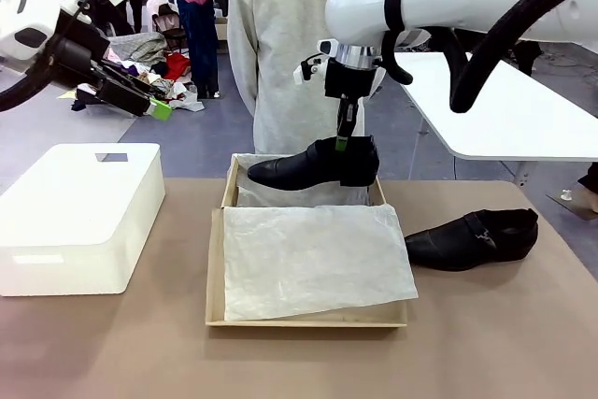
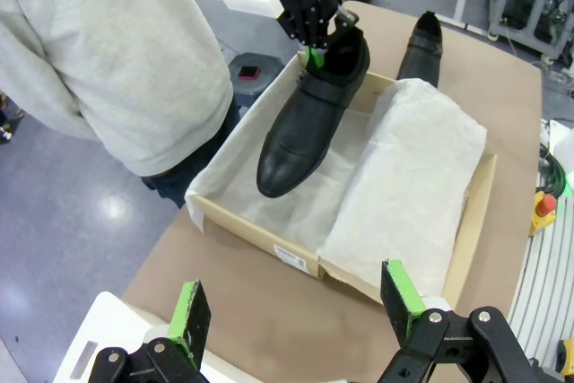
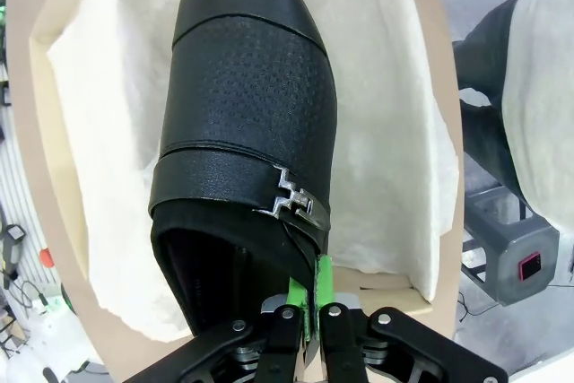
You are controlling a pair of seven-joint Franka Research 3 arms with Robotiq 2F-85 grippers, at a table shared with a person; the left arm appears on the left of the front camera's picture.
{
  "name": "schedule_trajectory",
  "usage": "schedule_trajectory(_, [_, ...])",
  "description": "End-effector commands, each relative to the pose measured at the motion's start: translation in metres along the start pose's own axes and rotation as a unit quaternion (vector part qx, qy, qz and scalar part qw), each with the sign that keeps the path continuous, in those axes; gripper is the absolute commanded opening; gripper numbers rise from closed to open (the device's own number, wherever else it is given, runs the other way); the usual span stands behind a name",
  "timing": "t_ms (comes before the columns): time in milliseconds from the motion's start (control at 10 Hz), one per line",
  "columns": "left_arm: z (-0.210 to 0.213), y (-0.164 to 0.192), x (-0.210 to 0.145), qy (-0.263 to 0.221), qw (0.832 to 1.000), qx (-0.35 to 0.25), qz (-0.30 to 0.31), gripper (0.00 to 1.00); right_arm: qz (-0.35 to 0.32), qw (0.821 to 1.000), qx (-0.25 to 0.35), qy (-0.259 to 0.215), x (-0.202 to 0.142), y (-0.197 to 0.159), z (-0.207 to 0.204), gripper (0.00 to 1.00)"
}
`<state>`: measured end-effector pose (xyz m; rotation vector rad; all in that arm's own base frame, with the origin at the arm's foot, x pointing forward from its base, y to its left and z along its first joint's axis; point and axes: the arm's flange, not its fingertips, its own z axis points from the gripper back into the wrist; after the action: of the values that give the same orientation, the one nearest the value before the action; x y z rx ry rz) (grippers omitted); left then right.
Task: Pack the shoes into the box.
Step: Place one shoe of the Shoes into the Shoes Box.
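front view. held shoe (image 1: 313, 163): hung over the far part of the cardboard shoebox (image 1: 308, 320), toe toward the robot's left. right jaws pressed together on its heel collar, a narrow hold. second shoe (image 1: 472, 238): on the tabletop (image 1: 112, 362), just right of the box. tissue paper (image 1: 313, 259): folded over the near half of the box. left jaws raised well left, above the white container (image 1: 79, 217). a person (image 1: 280, 44) stood close behind the box.

left wrist view. left jaws spread, holding nothing. held shoe (image 2: 309, 118): about level over the lined part; whether the toe touched the lining could not be told.

right wrist view. right jaws pinching only the thin collar edge behind the buckle strap.

risks, as judged:
- the long toe could swing on so small a pinch, or the shoe could slip out.
- a low toe could drag or bunch the tissue, or catch the box wall.
- a crooked set-down, or the folded tissue, could leave little room for the second shoe.
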<state>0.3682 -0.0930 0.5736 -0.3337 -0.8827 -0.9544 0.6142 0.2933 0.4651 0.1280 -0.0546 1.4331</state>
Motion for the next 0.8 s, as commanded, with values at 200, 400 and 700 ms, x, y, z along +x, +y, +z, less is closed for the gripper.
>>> schedule_trajectory(200, [0.000, 0.001, -0.001, -0.006, 1.000, -0.006, -0.003, 1.00, 0.034, 0.999, -0.001, -0.003, 0.009, -0.005, -0.020, 0.00])
schedule_trajectory(400, [0.000, 0.001, -0.001, -0.006, 1.000, -0.006, -0.003, 1.00, 0.042, 0.999, 0.000, -0.006, 0.010, -0.007, -0.035, 0.00])
schedule_trajectory(700, [0.000, 0.001, -0.001, -0.006, 1.000, -0.006, -0.003, 1.00, 0.044, 0.999, 0.006, 0.000, 0.010, -0.009, -0.054, 0.00])
